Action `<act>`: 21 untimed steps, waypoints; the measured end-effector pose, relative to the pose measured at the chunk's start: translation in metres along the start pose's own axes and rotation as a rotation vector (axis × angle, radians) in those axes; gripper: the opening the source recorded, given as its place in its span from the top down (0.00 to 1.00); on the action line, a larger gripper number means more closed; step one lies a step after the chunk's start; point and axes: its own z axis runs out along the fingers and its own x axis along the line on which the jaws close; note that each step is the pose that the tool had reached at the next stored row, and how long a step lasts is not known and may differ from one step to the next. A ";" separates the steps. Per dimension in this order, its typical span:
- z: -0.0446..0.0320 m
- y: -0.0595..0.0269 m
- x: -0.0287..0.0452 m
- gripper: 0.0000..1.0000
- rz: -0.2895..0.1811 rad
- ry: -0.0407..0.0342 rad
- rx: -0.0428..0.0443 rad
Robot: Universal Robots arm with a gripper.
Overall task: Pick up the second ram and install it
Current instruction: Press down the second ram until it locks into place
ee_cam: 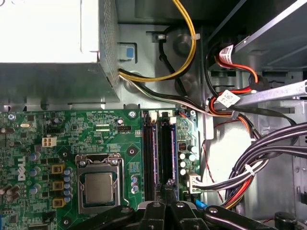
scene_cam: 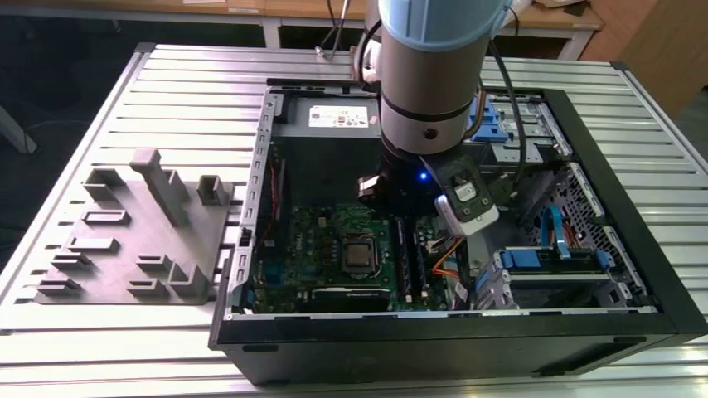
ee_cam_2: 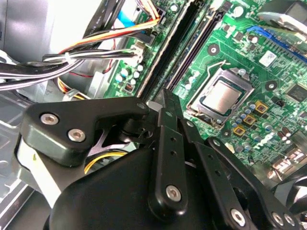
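My hand [ee_cam: 167,203] pinches the second ram [ee_cam: 169,183] on edge, long axis parallel to the motherboard [ee_cam: 72,143] slots [ee_cam: 158,153].

I see a ribbed alu. bench top [scene_cam: 199,91] filling most of the exterior view. Behind it, wooden desks [scene_cam: 199,10] w/ white legs; dark floor [scene_cam: 55,75] beneath.

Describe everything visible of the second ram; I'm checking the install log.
The second ram is a long, thin, dark stick standing on edge in a black slot on the green motherboard, beside a second parallel slot and close to the processor socket. In both wrist views the end effector sits at one end of it, fingers close together over its top edge. Whether it is fully latched cannot be told.
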 end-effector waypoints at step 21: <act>0.0031 0.0309 0.0019 0.93 0.000 0.0000 -0.0007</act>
